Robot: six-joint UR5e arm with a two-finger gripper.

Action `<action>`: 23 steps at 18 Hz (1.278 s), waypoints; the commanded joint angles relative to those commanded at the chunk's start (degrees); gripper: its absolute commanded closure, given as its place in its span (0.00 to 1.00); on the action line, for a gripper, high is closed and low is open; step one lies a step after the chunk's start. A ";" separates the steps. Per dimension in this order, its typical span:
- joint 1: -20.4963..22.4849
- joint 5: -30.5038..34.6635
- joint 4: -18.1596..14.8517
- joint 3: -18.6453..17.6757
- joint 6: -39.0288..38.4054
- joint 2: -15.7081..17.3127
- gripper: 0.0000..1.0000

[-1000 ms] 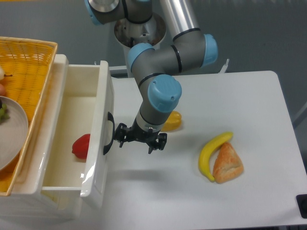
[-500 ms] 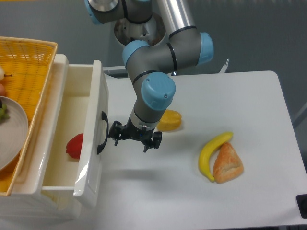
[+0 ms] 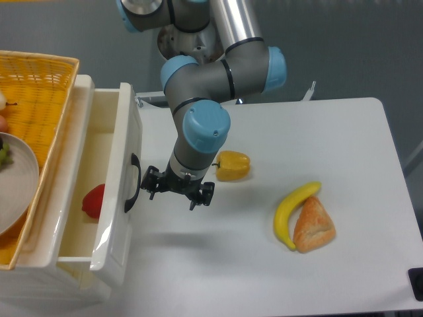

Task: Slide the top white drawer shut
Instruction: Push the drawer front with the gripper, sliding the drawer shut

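The top white drawer (image 3: 121,165) stands partly pulled out at the left, its flat front panel carrying a black curved handle (image 3: 132,183). Inside the drawer lies a red pepper (image 3: 92,200). My gripper (image 3: 176,189) hangs just right of the front panel, pointing down, open with nothing between its fingers. One finger (image 3: 151,183) is against or very close to the panel beside the handle.
A yellow pepper (image 3: 232,165) lies just right of the arm. A banana (image 3: 295,203) and a piece of bread (image 3: 314,225) lie further right. A yellow woven basket (image 3: 36,86) with a grey plate (image 3: 16,188) sits on top of the drawer unit.
The drawer front has slid to the left, into the unit, and the gripper has moved left with it. The yellow pepper is now uncovered by the arm.
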 joint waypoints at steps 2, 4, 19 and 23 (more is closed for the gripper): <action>-0.18 0.00 0.09 0.00 0.00 0.35 0.00; -0.27 -0.26 0.09 0.00 0.00 0.53 0.00; -2.73 0.00 0.35 0.18 0.09 0.62 0.00; -3.34 0.00 0.53 0.18 0.18 0.53 0.00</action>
